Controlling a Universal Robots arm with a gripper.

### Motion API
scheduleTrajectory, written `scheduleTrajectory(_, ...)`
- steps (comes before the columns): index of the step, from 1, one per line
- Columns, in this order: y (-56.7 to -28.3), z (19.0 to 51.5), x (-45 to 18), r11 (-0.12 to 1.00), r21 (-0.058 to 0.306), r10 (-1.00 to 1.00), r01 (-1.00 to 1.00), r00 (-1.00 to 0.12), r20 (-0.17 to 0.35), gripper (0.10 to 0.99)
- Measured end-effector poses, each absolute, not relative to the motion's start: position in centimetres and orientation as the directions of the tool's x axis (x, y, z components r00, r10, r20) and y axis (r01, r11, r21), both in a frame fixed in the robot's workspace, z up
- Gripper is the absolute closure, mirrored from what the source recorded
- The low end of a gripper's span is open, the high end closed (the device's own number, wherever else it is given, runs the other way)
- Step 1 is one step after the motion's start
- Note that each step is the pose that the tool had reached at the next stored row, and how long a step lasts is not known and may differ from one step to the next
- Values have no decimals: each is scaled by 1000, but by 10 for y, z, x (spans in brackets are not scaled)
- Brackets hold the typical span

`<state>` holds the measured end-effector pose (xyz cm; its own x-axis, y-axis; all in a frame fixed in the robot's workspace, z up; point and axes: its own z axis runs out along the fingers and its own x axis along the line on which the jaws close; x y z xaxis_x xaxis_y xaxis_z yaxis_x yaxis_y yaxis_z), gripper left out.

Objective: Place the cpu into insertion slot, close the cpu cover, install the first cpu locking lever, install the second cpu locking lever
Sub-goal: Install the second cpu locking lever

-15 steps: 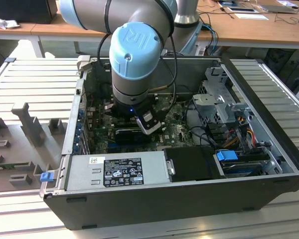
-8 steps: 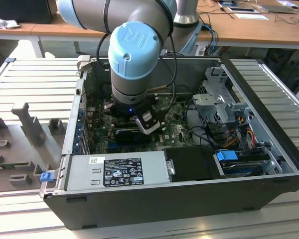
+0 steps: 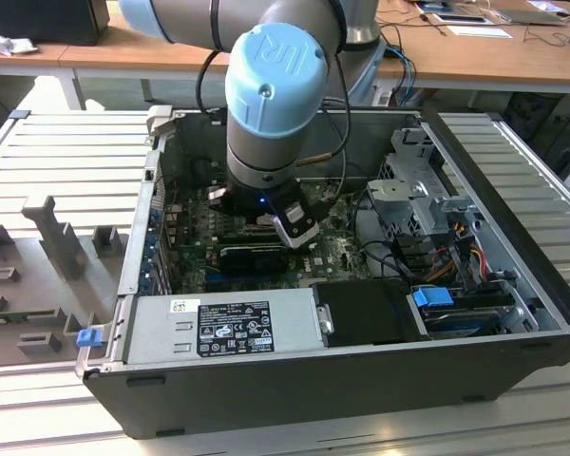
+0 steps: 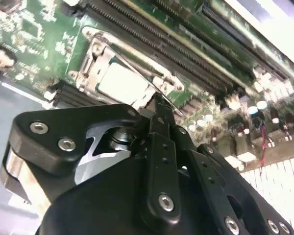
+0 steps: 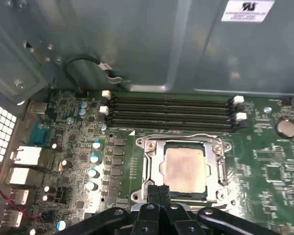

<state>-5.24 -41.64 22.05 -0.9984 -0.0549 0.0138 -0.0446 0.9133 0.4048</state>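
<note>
The cpu (image 5: 185, 169), a pale silvery-beige square, lies flat in its socket on the green motherboard (image 5: 264, 166). The cpu cover (image 5: 152, 157), a silvery metal frame, lies down around it. Both wrist views show them, with the cpu (image 4: 122, 83) and cover (image 4: 95, 54) just beyond the fingers. My gripper (image 5: 159, 192) is shut, its black fingertips together at the socket's near edge. A thin wire lever (image 4: 137, 62) runs along the cover's side to the gripper's tips (image 4: 159, 102). Whether they touch it I cannot tell. In the exterior view the arm's wrist (image 3: 271, 104) reaches down into the open computer case (image 3: 294, 380).
Long black memory slots (image 5: 171, 110) run just beyond the socket, below the grey case wall (image 5: 137, 44). Small capacitors (image 5: 93, 159) and rear ports (image 5: 24, 156) stand beside it. The power supply (image 3: 228, 323), a black box (image 3: 366, 313) and the drive cage (image 3: 427, 199) crowd the case.
</note>
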Motion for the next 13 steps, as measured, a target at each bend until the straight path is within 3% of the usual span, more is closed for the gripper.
scheduleTrajectory(2, -416, 233, -47, 913, 405, -55, -44, -998, 14, 980)
scheduleTrajectory(13, -428, 233, -30, 913, 406, -55, -43, -998, 16, 980)
